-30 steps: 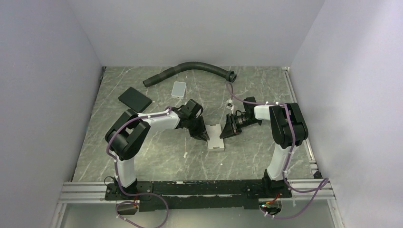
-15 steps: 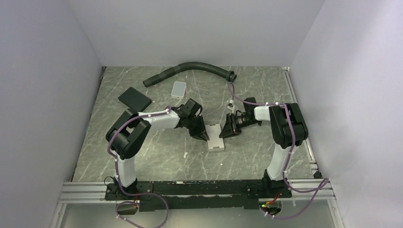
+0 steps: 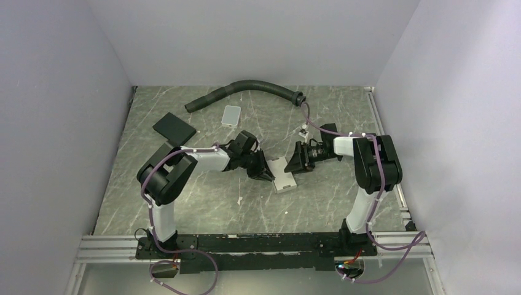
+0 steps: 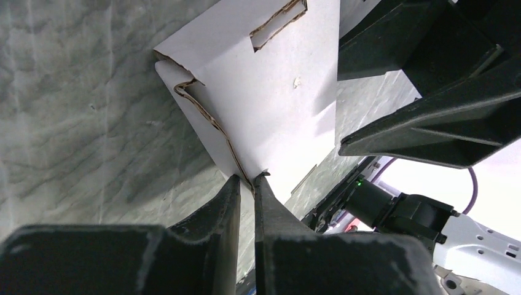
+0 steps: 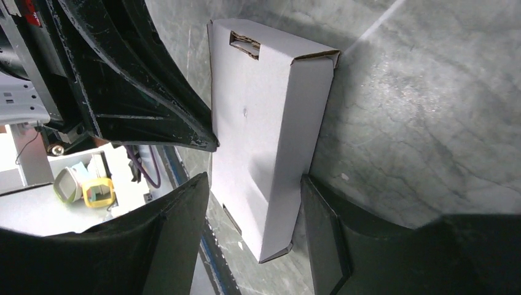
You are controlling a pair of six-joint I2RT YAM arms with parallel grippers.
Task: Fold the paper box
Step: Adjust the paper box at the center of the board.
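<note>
The paper box [image 3: 284, 176] is a slim white carton lying flat on the marble table between both arms, slightly skewed. My left gripper [image 3: 265, 174] is at its left side. In the left wrist view that gripper [image 4: 249, 182] is shut, pinching the thin cardboard edge of the box [image 4: 270, 104]. My right gripper [image 3: 295, 165] is at the box's right end. In the right wrist view it [image 5: 254, 179] stands open astride the box [image 5: 264, 135], with one finger close against the box's side and the other apart from it.
A black hose [image 3: 246, 91] curves along the back of the table. A light grey tile [image 3: 231, 115] and a black pad [image 3: 174, 128] lie at the back left. An aluminium rail [image 3: 246, 241] runs along the near edge, and walls close both sides.
My right gripper has opened and shifted slightly toward the back. The box has turned a little, its near end swinging right. The left gripper stays shut on the box's edge.
</note>
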